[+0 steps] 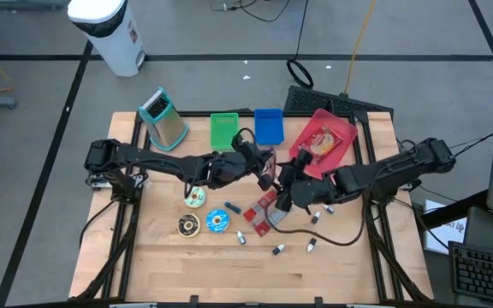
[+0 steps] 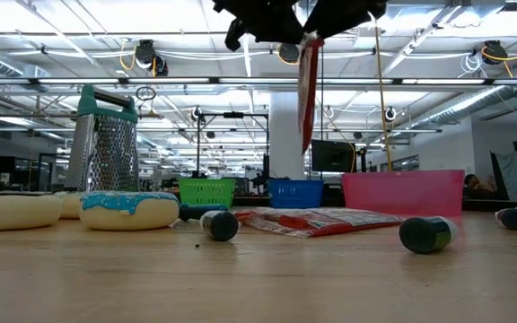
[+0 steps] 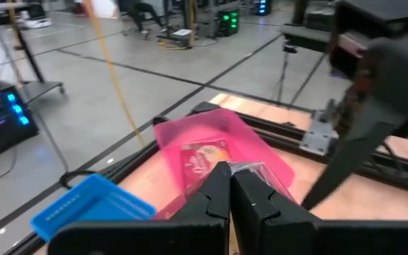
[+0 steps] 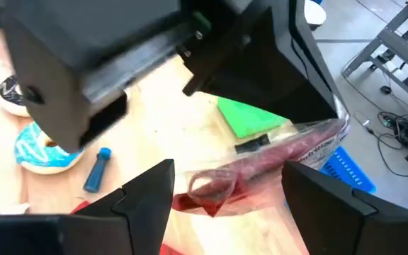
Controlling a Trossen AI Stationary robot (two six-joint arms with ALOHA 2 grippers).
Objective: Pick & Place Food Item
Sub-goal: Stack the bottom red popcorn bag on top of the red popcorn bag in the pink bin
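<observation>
1. Left claw [image 1: 268,177] above the middle of the desk [image 1: 341,274], fingers pressed tight together on the top edge of a clear food packet [image 2: 308,85] with red contents – pinched shut on it in the left wrist view.
2. Packet dangling from that grip well clear of the desktop, hanging nearly straight down in the low view.
3. Right claw [image 4: 229,188] just beside the left one, fingers spread wide to either side of the hanging packet and not touching it; nothing held.
4. Pink tray [image 1: 342,130] at the far right corner of the desk, a red food packet lying inside it.
5. Blue basket [image 1: 268,125] and green basket [image 1: 222,130] side by side along the far edge, left of the pink tray.
6. Metal grater [image 1: 164,118] with a teal top standing near the far left corner.
7. Second red packet [image 1: 259,216] flat on the desk below the two claws, toward the middle.
8. Blue-iced doughnut [image 1: 217,222] and a chocolate doughnut [image 1: 188,225] left of that packet; a third, pale doughnut [image 1: 195,198] just behind them, beside the left arm.
9. Small dark bottles [image 1: 278,249] scattered toward the near edge – one beside the flat packet, others to the right of it.
</observation>
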